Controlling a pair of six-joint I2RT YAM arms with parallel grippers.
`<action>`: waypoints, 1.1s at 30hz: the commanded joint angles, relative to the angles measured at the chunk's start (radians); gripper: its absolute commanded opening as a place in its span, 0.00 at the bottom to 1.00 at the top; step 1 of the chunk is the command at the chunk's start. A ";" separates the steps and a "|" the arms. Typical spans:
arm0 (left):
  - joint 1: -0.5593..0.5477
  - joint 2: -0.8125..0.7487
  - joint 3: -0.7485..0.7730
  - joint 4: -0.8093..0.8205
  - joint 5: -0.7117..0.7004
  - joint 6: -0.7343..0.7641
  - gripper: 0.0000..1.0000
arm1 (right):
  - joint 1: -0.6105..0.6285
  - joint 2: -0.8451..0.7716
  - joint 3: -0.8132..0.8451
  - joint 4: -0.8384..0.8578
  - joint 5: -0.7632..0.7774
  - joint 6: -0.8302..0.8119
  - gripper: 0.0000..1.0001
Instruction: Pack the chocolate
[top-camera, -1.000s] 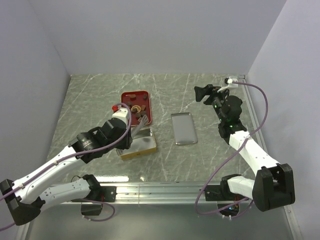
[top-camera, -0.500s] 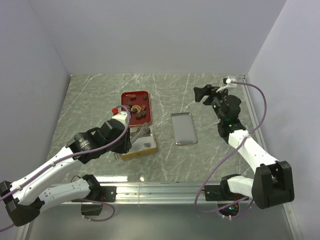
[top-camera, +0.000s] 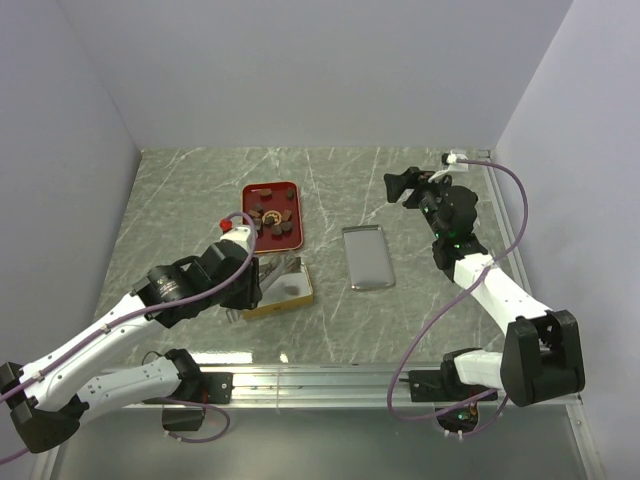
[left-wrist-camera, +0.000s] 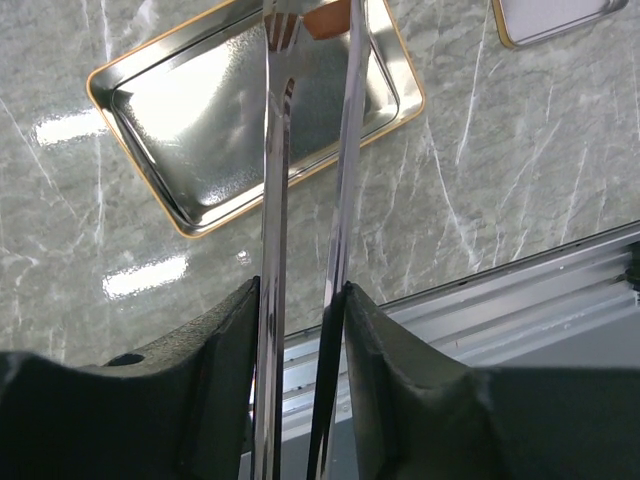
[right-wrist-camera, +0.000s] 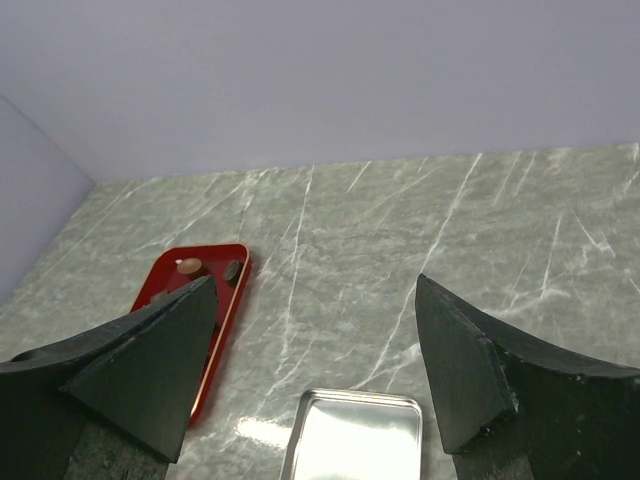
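Observation:
Several small dark chocolate pieces (top-camera: 276, 215) lie in the red tray (top-camera: 252, 192); two show in the right wrist view (right-wrist-camera: 188, 265). The gold tin (top-camera: 275, 308) sits in front of the tray, its shiny inside bare in the left wrist view (left-wrist-camera: 180, 110). My left gripper (top-camera: 258, 272) (left-wrist-camera: 300, 290) holds metal tongs (left-wrist-camera: 275, 180), whose blades reach over the tin. A small orange-brown bit (left-wrist-camera: 325, 15) shows between the tong tips at the frame edge; I cannot tell if it is chocolate. My right gripper (top-camera: 405, 185) (right-wrist-camera: 312, 290) is open and empty, raised at the far right.
A silver lid (top-camera: 367, 257) lies flat to the right of the tin, also seen in the right wrist view (right-wrist-camera: 355, 435) and the left wrist view (left-wrist-camera: 550, 15). A metal rail (top-camera: 320, 378) runs along the table's near edge. Walls close in the left, back and right.
My left arm has moved only a little, keeping the tongs over the gold tin. The right arm has barely shifted.

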 joint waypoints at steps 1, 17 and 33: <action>-0.003 -0.008 0.023 -0.003 -0.011 -0.034 0.43 | -0.012 0.019 0.043 0.056 -0.017 -0.005 0.87; -0.003 0.000 0.071 0.060 -0.195 -0.012 0.44 | -0.010 0.016 0.022 0.077 -0.052 0.007 0.87; 0.037 0.268 0.098 0.183 -0.487 0.065 0.46 | -0.013 0.043 0.029 0.076 -0.056 0.006 0.87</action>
